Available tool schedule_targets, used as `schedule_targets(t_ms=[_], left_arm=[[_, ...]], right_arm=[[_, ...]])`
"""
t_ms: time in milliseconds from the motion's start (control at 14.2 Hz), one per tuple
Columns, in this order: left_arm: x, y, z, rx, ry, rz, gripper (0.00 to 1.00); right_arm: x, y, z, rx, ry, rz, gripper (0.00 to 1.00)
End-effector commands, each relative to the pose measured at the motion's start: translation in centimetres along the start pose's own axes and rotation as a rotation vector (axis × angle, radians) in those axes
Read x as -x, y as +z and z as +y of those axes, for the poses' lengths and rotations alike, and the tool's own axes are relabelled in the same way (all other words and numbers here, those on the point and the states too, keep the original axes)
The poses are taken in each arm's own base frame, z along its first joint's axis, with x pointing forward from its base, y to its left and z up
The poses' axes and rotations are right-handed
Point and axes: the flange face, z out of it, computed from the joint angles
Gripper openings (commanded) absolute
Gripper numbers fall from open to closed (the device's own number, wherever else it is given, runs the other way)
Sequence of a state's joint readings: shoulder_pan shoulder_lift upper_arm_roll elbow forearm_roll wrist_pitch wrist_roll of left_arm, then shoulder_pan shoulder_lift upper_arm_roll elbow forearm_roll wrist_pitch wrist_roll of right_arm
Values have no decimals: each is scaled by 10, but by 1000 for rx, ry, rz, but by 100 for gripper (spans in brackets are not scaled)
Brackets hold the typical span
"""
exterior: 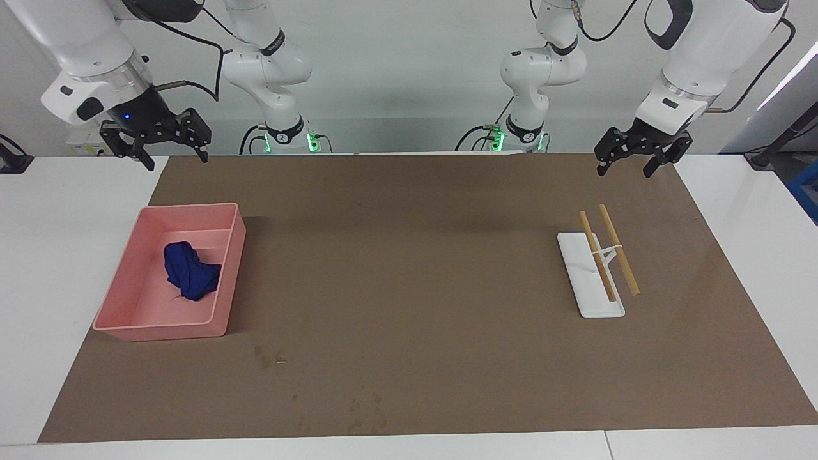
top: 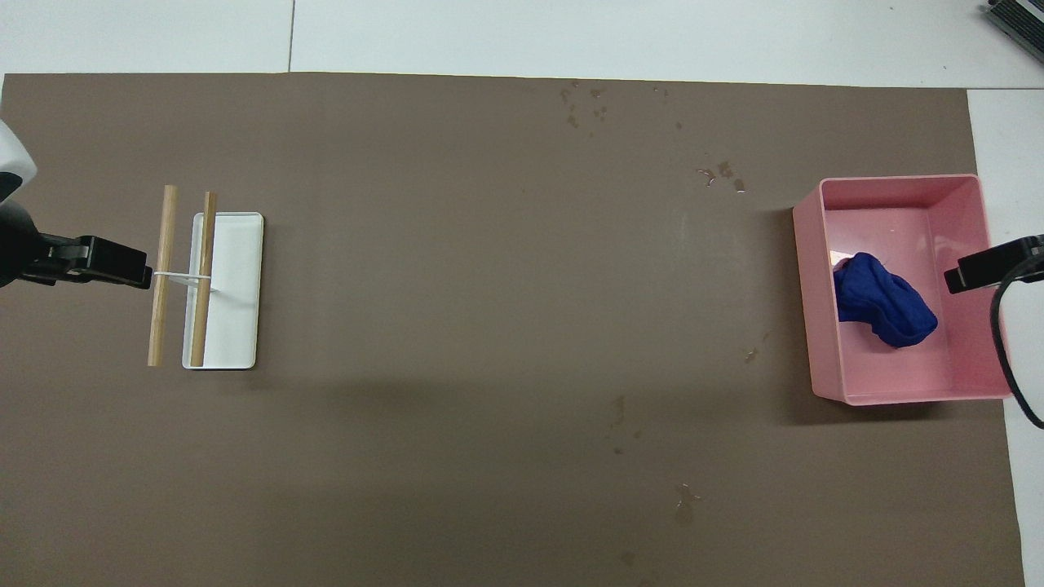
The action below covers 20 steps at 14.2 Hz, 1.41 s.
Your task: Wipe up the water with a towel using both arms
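The left end effector [exterior: 641, 160] hung in the air over the brown mat [exterior: 415, 255] at the left arm's end of the counter [exterior: 57, 268], its two fingers spread wide and holding nothing. The right end effector [exterior: 155, 142] hung over the mat's edge at the right arm's end, also spread wide with nothing in it. Both arms were up high and bent, with their fingers pointing down.

There were two arms, one pink bin [exterior: 121, 324], one blue towel [exterior: 190, 271], one white tray [exterior: 575, 268] and two wooden sticks [exterior: 618, 249].

The towel lay bunched up inside the pink bin. The two sticks lay side by side on a small rack over the white tray.

The water [exterior: 364, 412] showed as a few small dark spots on the mat, scattered to one side of the bin.
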State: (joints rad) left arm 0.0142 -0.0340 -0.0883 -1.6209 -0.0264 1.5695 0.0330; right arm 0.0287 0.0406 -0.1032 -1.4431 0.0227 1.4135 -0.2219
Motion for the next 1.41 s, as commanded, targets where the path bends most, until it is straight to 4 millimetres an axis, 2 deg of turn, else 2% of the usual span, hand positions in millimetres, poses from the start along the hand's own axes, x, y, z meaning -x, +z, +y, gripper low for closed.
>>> schedule_targets(t_ms=[0,1343], left_arm=[[3,-1,-1,13,-1,-8,100],[3,-1,-1,13,-1,-8,100]], right_arm=[[7,-1,-2,-24,8,-2,100],[0,-6,13,48,38,79,100]])
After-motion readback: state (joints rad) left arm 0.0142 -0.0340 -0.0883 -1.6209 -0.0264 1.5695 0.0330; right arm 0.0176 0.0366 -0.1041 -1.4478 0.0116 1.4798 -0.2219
